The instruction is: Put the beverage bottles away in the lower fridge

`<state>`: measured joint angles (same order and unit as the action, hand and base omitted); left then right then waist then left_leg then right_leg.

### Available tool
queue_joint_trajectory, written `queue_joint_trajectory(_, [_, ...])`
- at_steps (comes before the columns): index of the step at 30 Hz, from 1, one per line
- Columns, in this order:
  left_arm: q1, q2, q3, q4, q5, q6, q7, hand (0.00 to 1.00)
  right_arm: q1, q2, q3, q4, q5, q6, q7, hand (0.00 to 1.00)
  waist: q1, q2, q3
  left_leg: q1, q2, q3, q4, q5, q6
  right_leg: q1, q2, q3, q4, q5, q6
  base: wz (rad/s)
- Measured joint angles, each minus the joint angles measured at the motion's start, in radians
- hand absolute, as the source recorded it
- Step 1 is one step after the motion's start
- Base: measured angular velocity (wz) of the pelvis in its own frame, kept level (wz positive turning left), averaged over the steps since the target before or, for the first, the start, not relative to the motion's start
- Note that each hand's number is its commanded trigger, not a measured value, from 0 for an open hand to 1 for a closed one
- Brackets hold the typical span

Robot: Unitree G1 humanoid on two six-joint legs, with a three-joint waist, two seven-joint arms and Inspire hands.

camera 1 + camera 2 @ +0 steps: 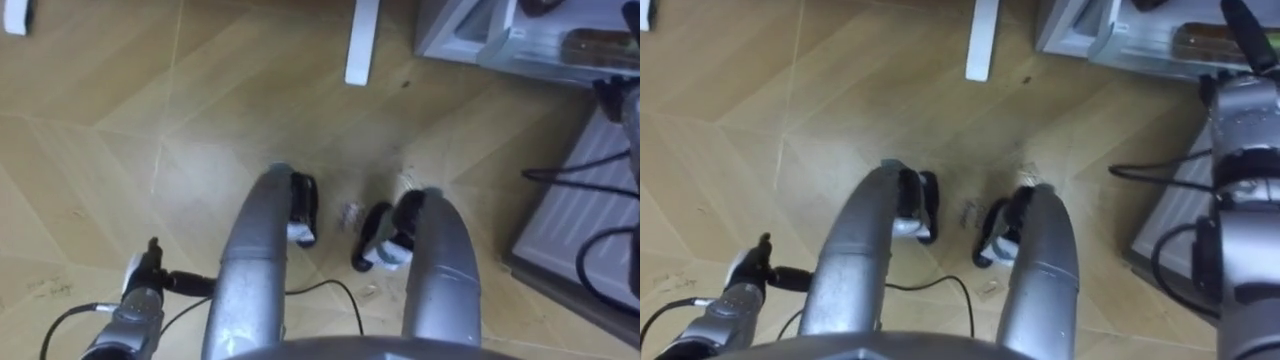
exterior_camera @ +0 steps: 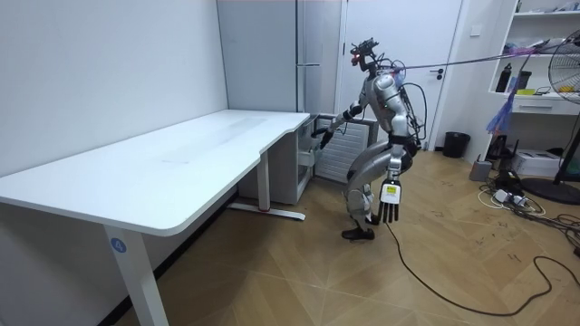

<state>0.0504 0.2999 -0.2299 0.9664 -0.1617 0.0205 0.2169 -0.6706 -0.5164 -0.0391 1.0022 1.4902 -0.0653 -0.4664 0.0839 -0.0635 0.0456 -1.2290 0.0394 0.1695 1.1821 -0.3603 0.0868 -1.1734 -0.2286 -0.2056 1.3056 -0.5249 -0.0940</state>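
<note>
- Left hand [image 2: 390, 201] hangs low by robot's side, fingers straight, holds nothing.
- Right hand [image 2: 319, 136] reaches fwd into open lower fridge [image 1: 445, 30]; can't tell if it grips.
- Brown bottle [image 1: 600, 45] lies on fridge shelf, nr right hand.

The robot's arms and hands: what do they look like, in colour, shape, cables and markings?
The left arm and the right arm are silver-grey metal limbs with darker bands at the joints. The left hand has black fingers and a pale tag on its back. The right hand looks dark as well. Thin black cables loop beside the right arm.
</note>
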Motion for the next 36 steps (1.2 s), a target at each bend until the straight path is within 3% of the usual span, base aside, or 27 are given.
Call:
queue_joint_trajectory(3, [0.021,0.0,0.0,-0.027,-0.001,0.0,0.013,0.0,-0.009,-0.001,0.049,-0.008,0.0,-0.022,-0.019,0.0,0.002,0.0,-0.0001,0.001,-0.001,0.006,0.001,0.001,0.0,-0.003,-0.002,0.004,0.003,0.001,-0.003,-0.03])
queue_joint_trajectory(7, [0.043,0.001,0.004,-0.045,-0.003,-0.006,0.014,0.0,-0.012,-0.001,0.058,-0.074,0.003,-0.024,-0.082,0.0,0.001,0.001,-0.0003,-0.002,0.0,0.008,-0.001,0.001,-0.001,-0.007,-0.002,0.003,0.004,0.003,-0.006,-0.02])
queue_joint_trajectory(11, [0.071,0.003,0.034,-0.081,-0.002,-0.005,0.014,0.0,-0.012,-0.001,0.075,-0.17,0.002,-0.032,-0.129,0.0,0.003,0.002,-0.0008,-0.003,0.005,0.009,-0.002,-0.002,-0.006,-0.011,0.0,0.002,0.003,0.007,-0.021,-0.02])
queue_joint_trajectory(16, [0.074,0.014,0.03,-0.081,-0.002,-0.012,0.007,0.0,-0.013,-0.001,0.136,-0.337,0.001,-0.079,-0.156,0.0,0.009,0.006,-0.0026,0.002,0.006,0.008,0.004,0.001,-0.011,-0.009,0.0,0.002,0.016,0.002,-0.04,0.01])
queue_joint_trajectory(18, [0.074,0.017,0.027,-0.084,-0.002,-0.021,0.007,0.0,-0.017,0.0,0.141,-0.385,0.003,-0.095,-0.136,0.0,0.033,0.008,-0.003,0.004,0.01,0.007,0.004,0.002,-0.016,-0.009,0.002,0.0,0.017,0.0,-0.045,0.0])
queue_joint_trajectory(21, [0.076,0.022,0.009,-0.084,-0.002,-0.026,0.007,0.0,-0.017,0.003,0.162,-0.396,0.014,-0.113,-0.117,0.0,0.068,0.029,-0.0034,0.009,0.005,-0.007,0.003,0.002,-0.028,0.005,-0.003,-0.014,0.017,-0.005,-0.053,0.09])
queue_joint_trajectory(22, [0.082,0.027,0.004,-0.084,-0.002,-0.026,0.007,0.0,-0.017,0.009,0.165,-0.398,0.026,-0.136,-0.119,0.0,0.079,0.03,-0.0034,0.012,0.003,-0.008,-0.001,0.005,-0.032,0.007,-0.005,-0.016,0.017,-0.008,-0.056,0.12])
queue_joint_trajectory(27, [0.124,0.033,-0.012,-0.082,-0.002,-0.027,0.005,0.0,-0.017,0.027,0.165,-0.392,0.041,-0.153,-0.119,0.0,0.087,0.033,-0.0021,0.025,0.003,-0.015,-0.003,0.01,-0.042,0.021,-0.007,-0.024,0.02,-0.012,-0.067,0.04])
queue_joint_trajectory(31, [0.151,0.033,-0.028,-0.118,-0.002,-0.027,0.003,0.0,-0.017,0.041,0.161,-0.376,0.041,-0.166,-0.114,0.0,0.091,0.057,-0.003,0.038,0.0,-0.034,-0.005,0.012,-0.05,0.05,-0.008,-0.042,0.014,-0.017,-0.073,0.08])
queue_joint_trajectory(36, [0.178,0.033,-0.031,-0.167,-0.002,-0.026,0.003,0.0,-0.017,0.053,0.153,-0.374,0.042,-0.173,-0.114,0.0,0.092,0.058,-0.003,0.05,-0.006,-0.036,-0.023,0.021,-0.063,0.059,-0.013,-0.046,0.008,-0.02,-0.079,0.06])
